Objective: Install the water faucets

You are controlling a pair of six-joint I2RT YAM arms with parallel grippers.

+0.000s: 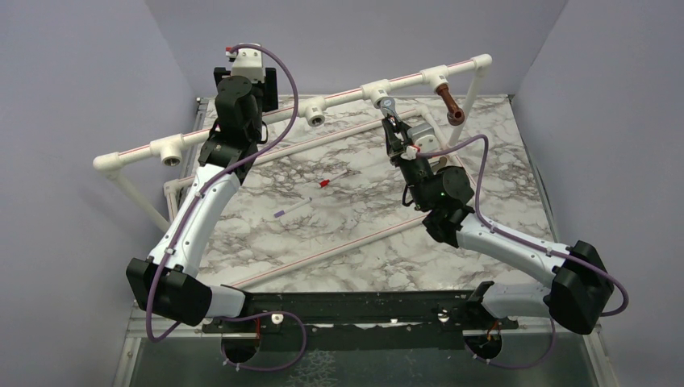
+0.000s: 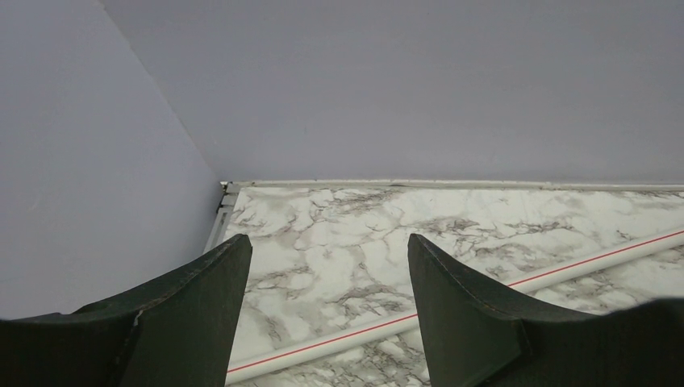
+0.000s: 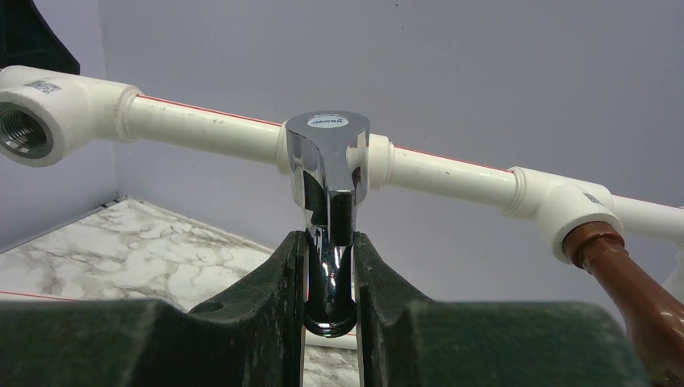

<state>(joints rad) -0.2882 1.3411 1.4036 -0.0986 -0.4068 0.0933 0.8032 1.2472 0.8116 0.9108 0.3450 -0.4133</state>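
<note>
Two faucets stand at the white pipe rail [image 3: 202, 129], twelve o'clock on the worktop [image 1: 363, 242]: the chrome faucet [image 3: 327, 177], clamped in the right tool [image 3: 331, 242], and the reddish-brown faucet [image 3: 629, 282] at its three o'clock. The left tool [image 2: 329, 250] gapes empty.

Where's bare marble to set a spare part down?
Bare marble lies right of the right gripper, and on the near side of the low diagonal pipe. Mid-table holds the red-tipped stick and purple-tipped stick. Crowded at the pipe rail, where the right gripper clamps the chrome faucet beside the reddish-brown faucet.
</note>
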